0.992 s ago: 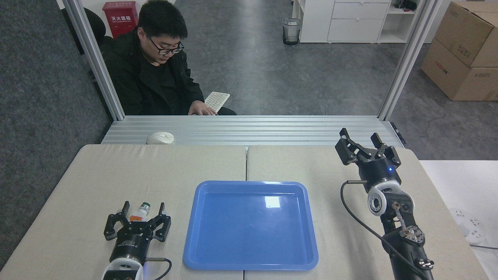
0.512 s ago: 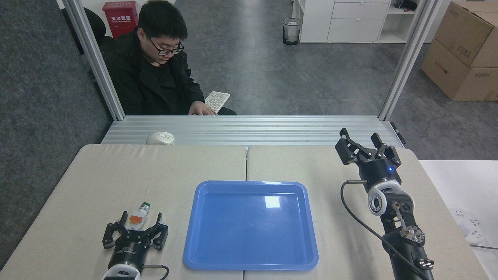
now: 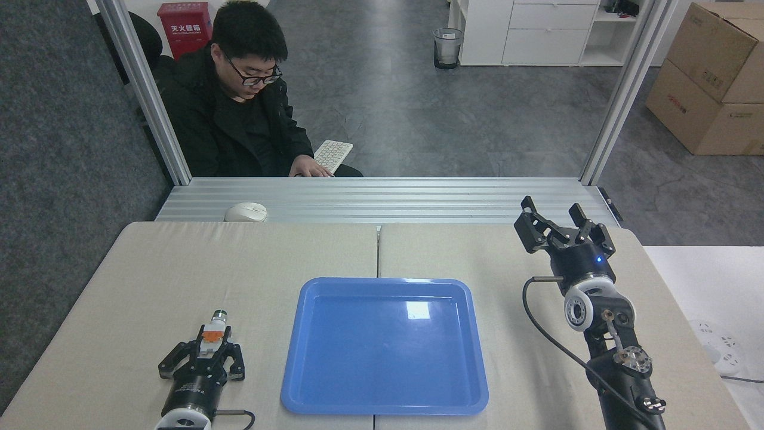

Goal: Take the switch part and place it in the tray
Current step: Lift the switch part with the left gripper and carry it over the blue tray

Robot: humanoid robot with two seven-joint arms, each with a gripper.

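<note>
Since a second ago, the left gripper point(image 3: 209, 345) has drawn back toward the near table edge and narrowed its fingers onto the switch part point(image 3: 213, 327), which now sits between the fingertips with its green cap pointing away; whether the piece is lifted off the table point(image 3: 149, 269) cannot be told. Most of the left arm is cut off by the bottom edge. Just right of it lies the blue tray point(image 3: 385, 403), nothing in it. Well to the right, the right gripper point(image 3: 556, 216) hangs with fingers spread wide, unmoved.
</note>
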